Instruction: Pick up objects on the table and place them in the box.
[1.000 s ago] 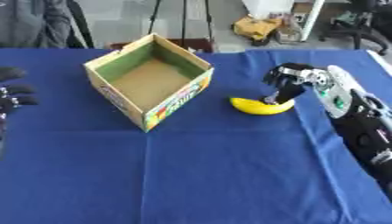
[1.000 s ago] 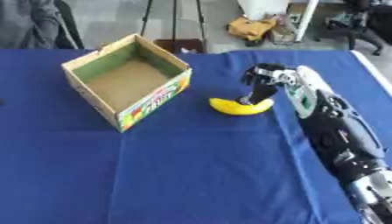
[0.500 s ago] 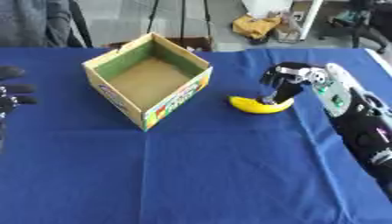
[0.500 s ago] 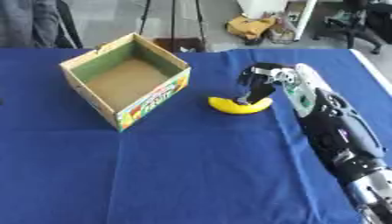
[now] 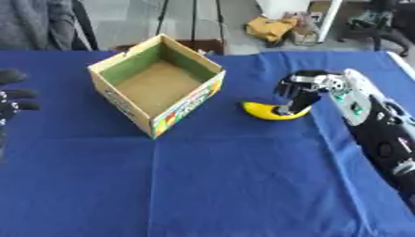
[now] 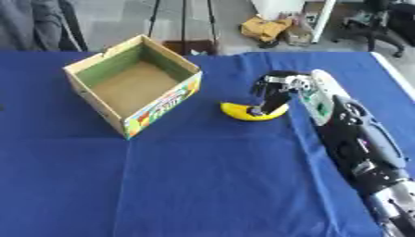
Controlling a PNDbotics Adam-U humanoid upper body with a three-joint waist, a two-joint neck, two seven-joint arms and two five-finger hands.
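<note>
A yellow banana (image 5: 272, 112) lies on the blue tablecloth, right of an open cardboard box (image 5: 154, 90) with a green inner wall and a bare brown floor. My right hand (image 5: 301, 90) comes in from the right and hangs over the banana's right end. Only its dark thumb reaches down onto the fruit, which still rests on the cloth. My left hand (image 5: 11, 98) shows only in the left eye view, at the left edge, with its fingers spread and nothing in it.
The blue cloth (image 5: 227, 185) covers the whole table, with wide bare room in front of the box and banana. Beyond the far edge are tripod legs (image 5: 193, 18), a yellow bundle (image 5: 272, 28) on the floor and an office chair (image 6: 387, 18).
</note>
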